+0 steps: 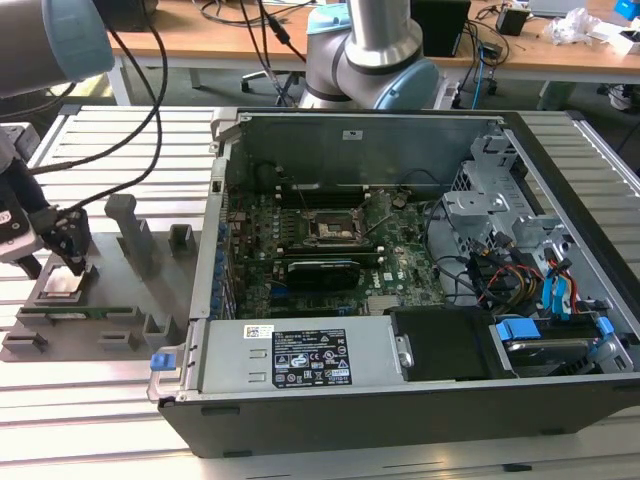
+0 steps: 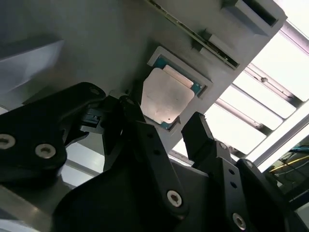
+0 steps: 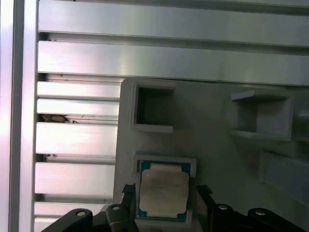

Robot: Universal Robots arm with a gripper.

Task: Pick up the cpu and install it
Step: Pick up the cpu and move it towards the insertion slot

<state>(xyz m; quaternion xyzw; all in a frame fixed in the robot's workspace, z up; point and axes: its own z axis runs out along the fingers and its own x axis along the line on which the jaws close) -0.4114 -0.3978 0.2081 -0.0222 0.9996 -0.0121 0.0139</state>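
The cpu [image 3: 163,193] was a square chip, silvery top, teal rim; it lay flat in a grey holder's [image 3: 212,145] recess.

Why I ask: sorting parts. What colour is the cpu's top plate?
The cpu is silvery-grey; first wrist view.

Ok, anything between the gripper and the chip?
Only the rim of the grey tray; in the first wrist view the open gripper straddles the chip.

exterior view: even, bright | second wrist view: slats [image 2: 285,58] glare white | fingers [image 2: 198,137] dark, sharp
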